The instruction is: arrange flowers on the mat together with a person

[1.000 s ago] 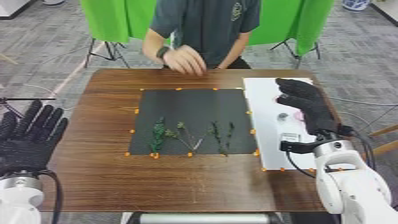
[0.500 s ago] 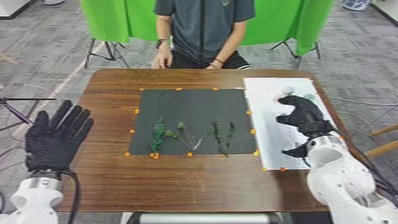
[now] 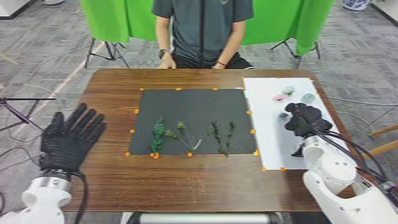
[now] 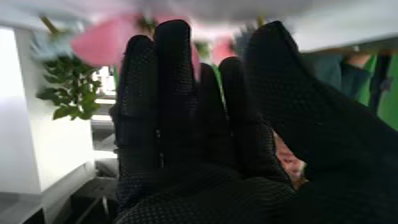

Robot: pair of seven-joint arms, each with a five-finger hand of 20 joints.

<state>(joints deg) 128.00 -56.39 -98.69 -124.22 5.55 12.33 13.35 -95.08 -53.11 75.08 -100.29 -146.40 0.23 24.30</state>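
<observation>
Over the white sheet [image 3: 266, 130], at the right side of the table, my right hand [image 3: 308, 121] hangs with its palm down. Pink blossoms [image 3: 282, 97], a pale green one [image 3: 308, 98] and a grey-blue one [image 3: 283, 115] lie around its far and left sides. Green stems lie on the dark mat [image 3: 187, 107]: a leafy one [image 3: 158, 135], a branched one [image 3: 182, 131] and thin ones [image 3: 222, 137]. My left hand [image 3: 69, 142] is open by the table's left edge. In the right wrist view, my right hand [image 4: 200, 150] has straight fingers; pink petals [image 4: 99, 41] and green leaves [image 4: 69, 89] appear beyond them.
Orange markers [image 3: 179, 89] line the dark mat's edges. The brown table [image 3: 178, 182] extends around mat and sheet. A person sits at the far edge, both hands low beside it, touching no flowers.
The person's raised hand has gone back to the far table edge. My right hand has moved nearer over the sheet, uncovering blossoms. My left hand has shifted rightward to the table's edge.
</observation>
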